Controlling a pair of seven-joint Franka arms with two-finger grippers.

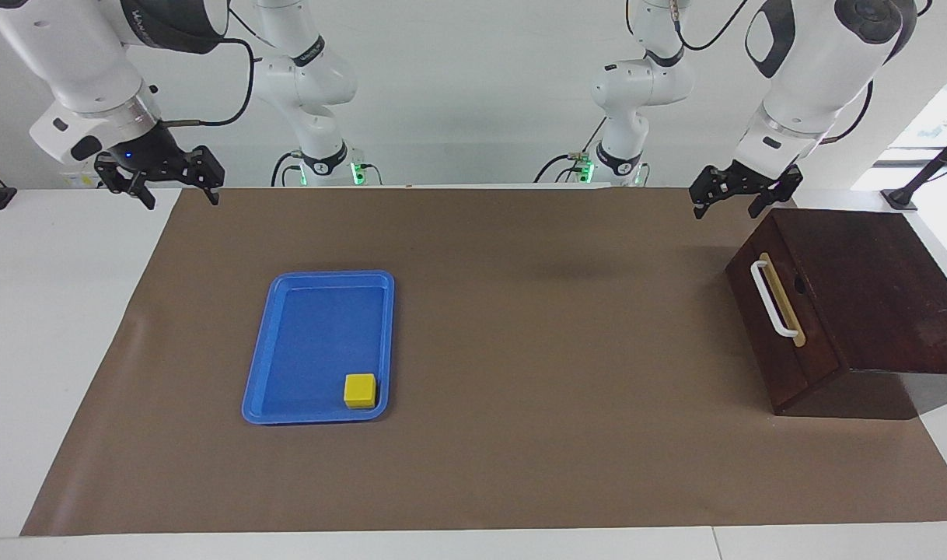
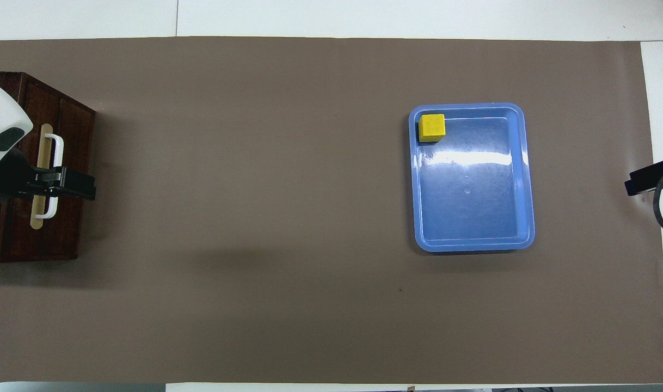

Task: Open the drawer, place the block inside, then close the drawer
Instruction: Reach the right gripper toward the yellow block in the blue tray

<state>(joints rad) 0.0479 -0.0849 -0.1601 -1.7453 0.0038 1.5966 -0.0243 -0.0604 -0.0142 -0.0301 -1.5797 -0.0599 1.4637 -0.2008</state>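
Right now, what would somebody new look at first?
Probably the bright yellow block, sitting in a corner of the blue tray toward the right arm's end of the table. Next, the dark wooden drawer, shut, with its white handle, at the left arm's end.

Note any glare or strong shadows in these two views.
Overhead view: a white glare band crosses the tray floor just nearer the robots than the block. Facing view: no glare on the tray; the box casts a dark shadow on the mat.
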